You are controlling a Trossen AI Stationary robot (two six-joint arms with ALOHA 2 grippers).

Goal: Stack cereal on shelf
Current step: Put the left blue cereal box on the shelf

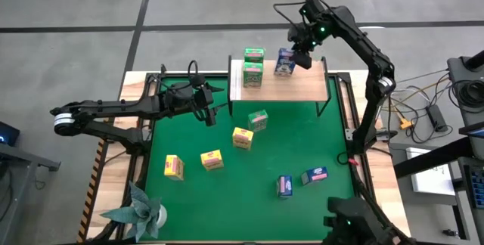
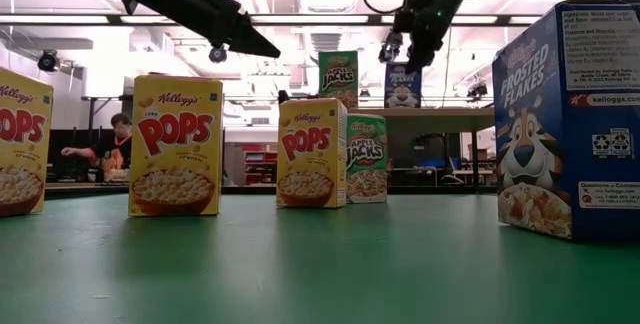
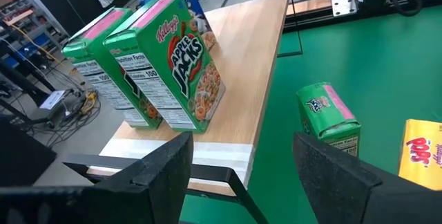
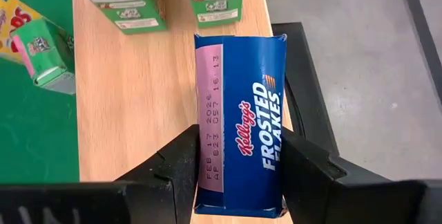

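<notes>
Two green boxes (image 1: 253, 67) stand on the shelf (image 1: 302, 88) as the right gripper (image 1: 296, 47) clasps a blue box (image 1: 284, 63) on it; six boxes wait on the green mat (image 1: 227, 192) below the shelf, where the left gripper (image 1: 204, 109) hovers, fingers apart.

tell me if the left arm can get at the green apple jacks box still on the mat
Probably yes. The left gripper hangs open just beside the shelf, and the Apple Jacks box on the green mat stands alone with nothing between them; the nearest Corn Pops box sits apart.
</notes>
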